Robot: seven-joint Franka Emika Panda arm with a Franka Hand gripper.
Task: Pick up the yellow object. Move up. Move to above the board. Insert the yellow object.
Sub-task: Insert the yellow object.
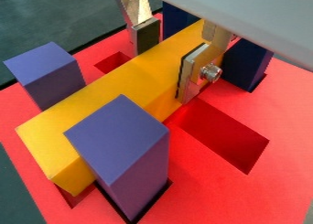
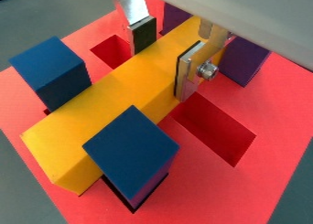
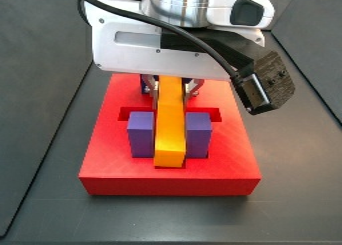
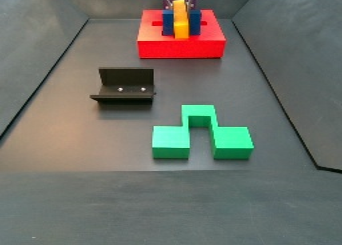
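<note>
The yellow object (image 1: 104, 113) is a long yellow-orange bar. It lies flat across the red board (image 1: 287, 118), low in the channel between the upright posts (image 1: 120, 150). It shows in both side views (image 3: 170, 129) (image 4: 179, 24). The gripper (image 1: 169, 68) straddles the bar's far half from above. One silver finger (image 1: 145, 31) is at one long side and the other finger (image 1: 193, 74) is against the opposite side, pads at the bar's faces. The other wrist view (image 2: 166, 65) shows the same. In a side view the gripper (image 3: 171, 87) hangs over the board (image 3: 167, 179).
Blue and purple posts (image 2: 49, 68) (image 2: 242, 61) flank the bar closely. Open recessed slots (image 1: 226, 136) lie beside it. The fixture (image 4: 124, 87) and a green notched block (image 4: 198, 134) sit on the dark floor, well away from the board (image 4: 181, 47).
</note>
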